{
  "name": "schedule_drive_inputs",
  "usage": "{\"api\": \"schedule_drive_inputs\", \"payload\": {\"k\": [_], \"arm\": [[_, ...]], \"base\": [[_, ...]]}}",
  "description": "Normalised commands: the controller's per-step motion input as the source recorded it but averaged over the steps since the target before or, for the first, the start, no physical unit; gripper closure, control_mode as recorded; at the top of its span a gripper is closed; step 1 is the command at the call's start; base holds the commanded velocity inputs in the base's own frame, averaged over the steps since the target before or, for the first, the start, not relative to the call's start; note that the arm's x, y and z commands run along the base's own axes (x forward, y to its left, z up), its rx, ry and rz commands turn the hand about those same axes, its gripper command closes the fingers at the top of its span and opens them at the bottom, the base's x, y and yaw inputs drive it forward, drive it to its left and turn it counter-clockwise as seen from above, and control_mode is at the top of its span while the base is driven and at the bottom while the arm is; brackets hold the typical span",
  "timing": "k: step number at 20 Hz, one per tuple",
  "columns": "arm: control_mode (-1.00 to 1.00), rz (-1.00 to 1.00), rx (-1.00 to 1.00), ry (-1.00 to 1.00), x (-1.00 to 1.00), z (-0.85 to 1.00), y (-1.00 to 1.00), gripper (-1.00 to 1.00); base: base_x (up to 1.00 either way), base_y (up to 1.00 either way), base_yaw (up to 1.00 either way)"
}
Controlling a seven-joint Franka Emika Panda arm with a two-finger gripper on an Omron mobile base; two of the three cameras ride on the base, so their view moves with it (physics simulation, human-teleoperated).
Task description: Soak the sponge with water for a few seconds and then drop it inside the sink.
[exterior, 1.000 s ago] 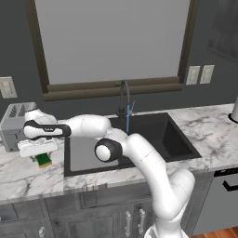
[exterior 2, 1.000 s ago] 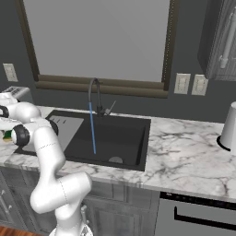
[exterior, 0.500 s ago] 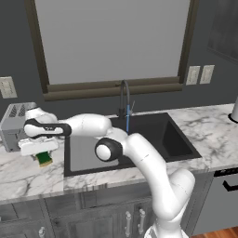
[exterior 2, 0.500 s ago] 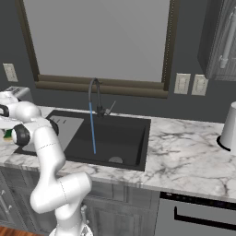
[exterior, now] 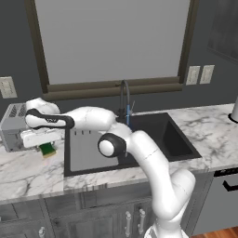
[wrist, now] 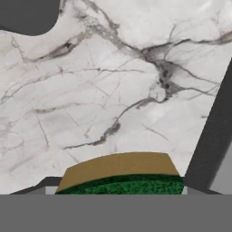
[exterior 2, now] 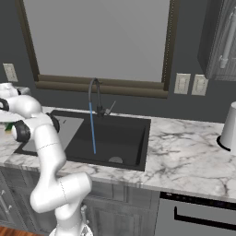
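Note:
The sponge (exterior: 46, 149), yellow with a green top, is pinched in my gripper (exterior: 45, 145) just above the marble counter, left of the sink (exterior: 162, 135) and in front of the toaster. In the hand view the sponge (wrist: 120, 174) sits between the fingers of the gripper (wrist: 118, 190), shut on it, with the marble below and the dark sink edge (wrist: 213, 136) at the right. Water (exterior: 128, 119) falls in a thin blue stream from the dark faucet (exterior: 123, 93) into the basin. From the right base view the water (exterior 2: 92, 131) drops into the sink (exterior 2: 126, 136).
A silver toaster (exterior: 14, 126) stands on the counter just behind the gripper. The light grey drainboard (exterior: 86, 145) lies between the sponge and the basin. A white appliance (exterior 2: 229, 126) stands at the far right of the counter.
The gripper has lifted the sponge a little and carried it slightly right, toward the sink. The water keeps running.

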Motion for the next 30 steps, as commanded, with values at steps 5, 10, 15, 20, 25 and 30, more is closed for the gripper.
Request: {"api": "schedule_drive_inputs", "payload": {"k": [5,10,15,20,25,30], "arm": [[-1.00,0.00,0.00,-0.01,-0.08,0.28,-0.41,1.00],[-1.00,0.00,0.00,-0.03,-0.23,0.18,-0.54,1.00],[-1.00,0.00,0.00,-0.05,-0.38,0.19,-0.65,1.00],[-1.00,0.00,0.01,-0.07,-0.41,0.21,-0.67,1.00],[-1.00,0.00,0.02,-0.09,-0.44,0.29,-0.64,1.00],[-1.00,0.00,0.03,-0.11,-0.40,0.33,-0.62,1.00]], "base": [[0.00,0.00,0.00],[0.00,0.00,0.00],[0.00,0.00,0.00],[0.00,0.00,0.00],[0.00,0.00,0.00],[0.00,0.00,0.00]]}}
